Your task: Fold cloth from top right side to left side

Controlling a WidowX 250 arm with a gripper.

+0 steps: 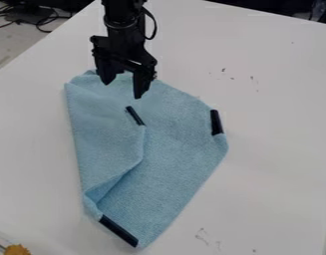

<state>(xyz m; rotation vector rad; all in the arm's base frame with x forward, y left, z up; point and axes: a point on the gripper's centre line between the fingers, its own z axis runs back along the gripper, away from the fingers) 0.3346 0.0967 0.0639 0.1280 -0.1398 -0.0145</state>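
White tabletop point(278, 134) is marked by small dark smudges, and cables point(42, 20) are seen on the floor beyond. Near its middle the light-blue cloth point(175, 149) is spread, its left side folded inward (three dark strips point(216, 122) are borne at its corners and edge). Over the cloth's upper end the black gripper point(123, 89) is held, its fingers parted.

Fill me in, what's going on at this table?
A robot arm is at a blue cloth on a white table, jaws apart over the cloth's top end. Whether they touch it, I can't tell. The cloth's left part is folded inward, one black-tipped corner near the middle. The right side lies unfolded, so the right-to-left fold looks not yet made.
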